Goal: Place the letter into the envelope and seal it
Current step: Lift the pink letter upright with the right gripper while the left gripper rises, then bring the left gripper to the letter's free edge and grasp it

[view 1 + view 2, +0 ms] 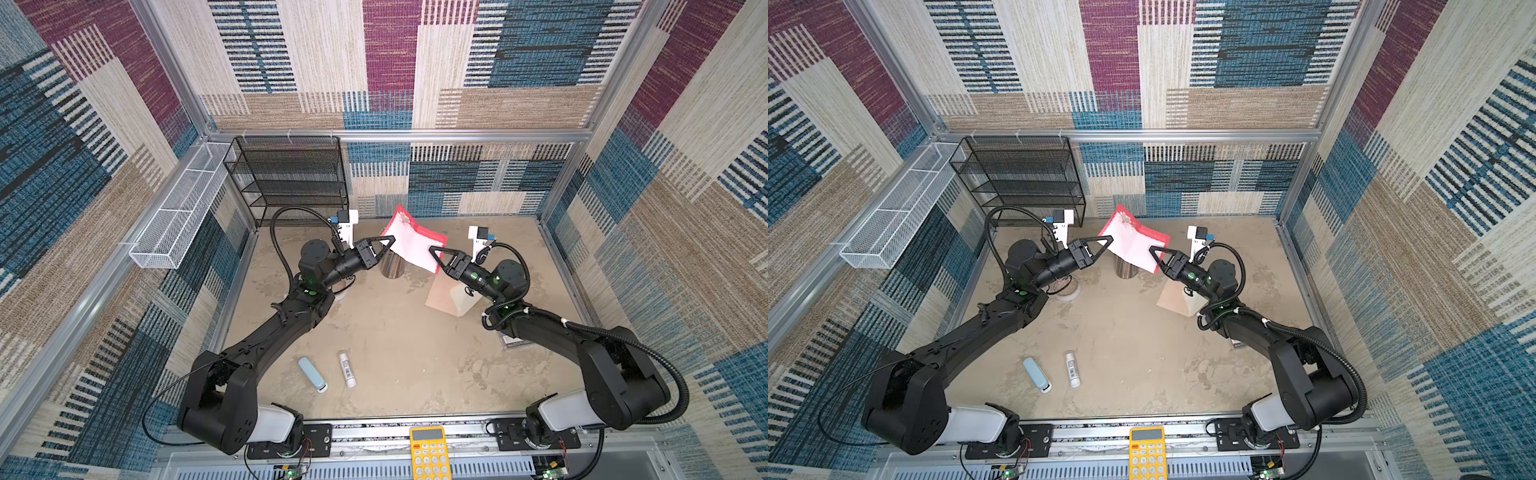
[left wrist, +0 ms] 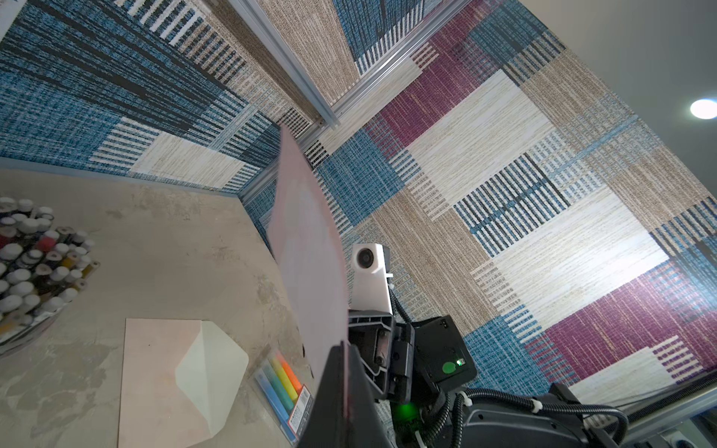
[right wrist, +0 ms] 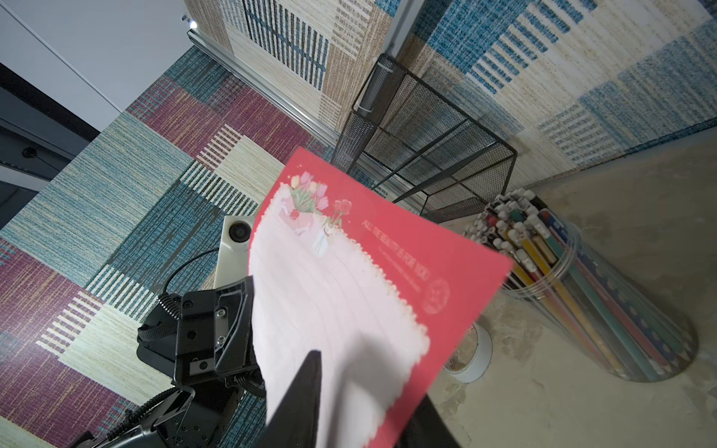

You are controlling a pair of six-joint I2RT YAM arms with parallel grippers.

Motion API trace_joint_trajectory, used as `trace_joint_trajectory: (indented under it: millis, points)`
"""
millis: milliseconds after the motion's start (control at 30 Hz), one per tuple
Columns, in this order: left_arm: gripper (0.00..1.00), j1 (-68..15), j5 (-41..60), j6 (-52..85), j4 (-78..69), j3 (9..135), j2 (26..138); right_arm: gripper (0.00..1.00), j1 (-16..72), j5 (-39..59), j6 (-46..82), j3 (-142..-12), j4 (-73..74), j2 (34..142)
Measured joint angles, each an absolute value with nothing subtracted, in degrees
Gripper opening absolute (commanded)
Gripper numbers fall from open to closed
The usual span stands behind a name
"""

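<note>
My left tool is closed tight on one edge of the letter. The letter hangs in the air between my two tools, half unfolded, with the white inside facing up. My right tool has the opposite corner between its fingers; whether it really pinches, I cannot tell. The envelope lies flat on the surface under my right tool, its flap open.

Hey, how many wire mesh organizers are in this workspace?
2. A black mesh shelf rack stands on the table at its back left corner; a white mesh basket hangs along the left side rail. Nothing seems to hide another.
</note>
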State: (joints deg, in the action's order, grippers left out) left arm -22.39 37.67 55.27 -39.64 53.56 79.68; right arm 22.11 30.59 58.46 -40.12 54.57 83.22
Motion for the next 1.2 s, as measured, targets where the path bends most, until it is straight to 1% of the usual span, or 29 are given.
trace_joint_trajectory:
  millis: [133, 267, 300, 433, 467, 500, 567, 600, 633, 767, 867, 1033, 1200]
  points:
    - [0.0, -22.5, 37.6, 55.0, -39.6, 53.5, 79.2, 0.22, 22.0, 30.6, 58.5, -40.5, 54.3, 83.2]
    - [0.0, -22.5, 37.7, 54.6, -39.0, 53.4, 78.6, 0.11, 22.0, 30.6, 58.5, -40.7, 54.1, 83.2]
    - [0.02, -22.5, 37.6, 54.4, -38.7, 53.4, 78.4, 0.09, 22.0, 30.6, 58.6, -40.7, 53.9, 83.2]
    - [0.25, -22.5, 37.6, 53.3, -37.0, 53.4, 77.5, 0.02, 21.9, 30.5, 58.6, -41.0, 52.4, 82.5]
    - [0.33, -22.5, 37.5, 52.9, -36.2, 53.4, 77.2, 0.0, 21.9, 30.5, 58.5, -41.2, 51.9, 82.2]
    - [0.42, -22.5, 37.3, 52.4, -34.9, 53.4, 76.6, 0.0, 21.8, 30.5, 58.2, -41.5, 51.3, 81.8]
    - [0.55, -22.3, 36.2, 51.1, -31.9, 53.5, 75.3, 0.0, 21.8, 30.5, 57.3, -41.9, 49.8, 80.7]
    - [0.59, -22.3, 36.1, 50.0, -29.9, 53.7, 74.4, 0.0, 21.8, 30.5, 56.7, -42.2, 48.8, 80.1]
    - [0.61, -22.2, 35.9, 48.9, -27.8, 54.2, 73.5, 0.0, 21.8, 30.5, 56.1, -42.4, 48.0, 79.4]
    - [0.63, -21.3, 32.9, 42.5, -18.4, 56.1, 69.2, 0.0, 21.7, 30.4, 51.7, -43.9, 42.6, 76.2]
    - [0.63, -18.9, 31.5, 38.3, -12.5, 56.3, 66.3, 0.0, 21.6, 29.8, 46.9, -45.2, 37.6, 74.0]
    - [0.58, -12.8, 30.2, 32.7, -4.0, 55.2, 62.1, 0.0, 21.3, 27.8, 37.6, -47.7, 28.0, 70.9]
    - [0.49, -8.2, 30.0, 29.0, 0.7, 53.5, 60.8, 0.0, 21.2, 27.9, 29.3, -50.8, 19.3, 69.0]
